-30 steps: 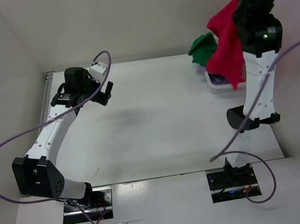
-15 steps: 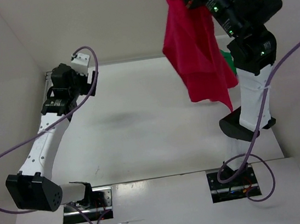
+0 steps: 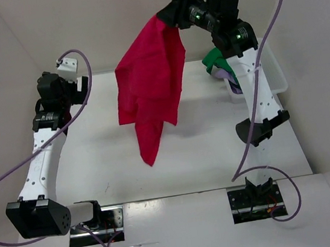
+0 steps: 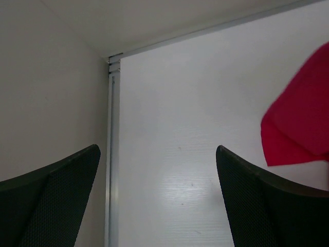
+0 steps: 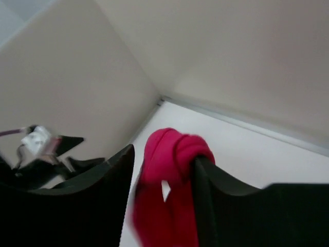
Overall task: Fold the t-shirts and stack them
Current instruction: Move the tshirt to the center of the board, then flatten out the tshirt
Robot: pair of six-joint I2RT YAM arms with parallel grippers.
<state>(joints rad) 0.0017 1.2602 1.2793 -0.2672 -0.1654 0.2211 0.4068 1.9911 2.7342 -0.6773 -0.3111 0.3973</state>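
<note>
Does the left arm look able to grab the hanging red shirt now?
Probably yes: the left fingers are open, and the red shirt hangs from the right fingers with nothing visible between them.

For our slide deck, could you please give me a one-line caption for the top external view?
Right tool releases the red t-shirt aloft over the table; left tool hovers open at far left.

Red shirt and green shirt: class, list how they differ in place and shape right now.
The red shirt hangs in the air, being released by the right gripper; the green shirt rests on the white basket's edge. The red shirt drapes long and spread; the green shirt is bunched, partly hidden. Both are unfolded.
</note>
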